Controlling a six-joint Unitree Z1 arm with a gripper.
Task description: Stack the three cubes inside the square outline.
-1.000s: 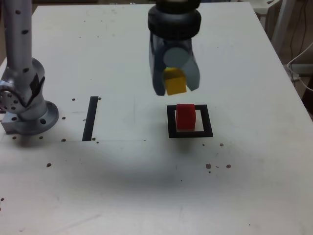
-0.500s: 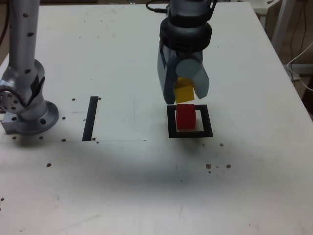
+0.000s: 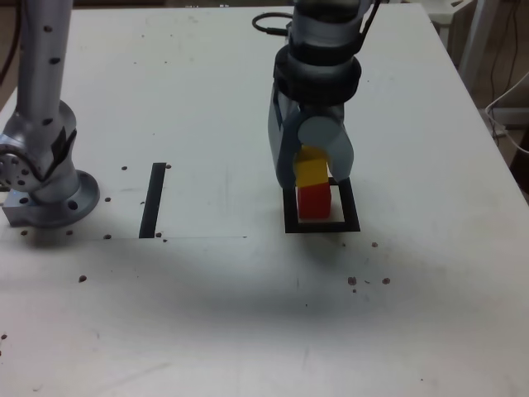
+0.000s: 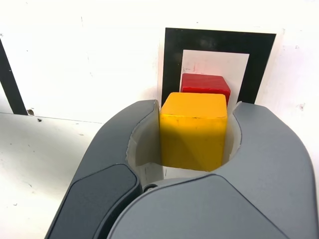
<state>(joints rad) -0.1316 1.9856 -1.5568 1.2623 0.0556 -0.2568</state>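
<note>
The red cube (image 3: 313,201) (image 4: 205,82) stands inside the square outline (image 3: 321,226) (image 4: 214,39) of black tape on the white table. Just above it is the yellow cube (image 3: 311,171) (image 4: 193,129), which my gripper (image 3: 313,172) (image 4: 193,130) is shut on, one grey finger on each side. The arm comes down from above over the square. A green cube is not in view.
The arm's silver base (image 3: 45,178) stands at the exterior view's left. A straight black tape strip (image 3: 154,199) (image 4: 11,84) lies between the base and the square. Small dark specks dot the white table (image 3: 248,306); cables hang past its right edge.
My gripper has moved down and to the exterior view's right with the yellow cube, from above and behind the square to just above the red cube.
</note>
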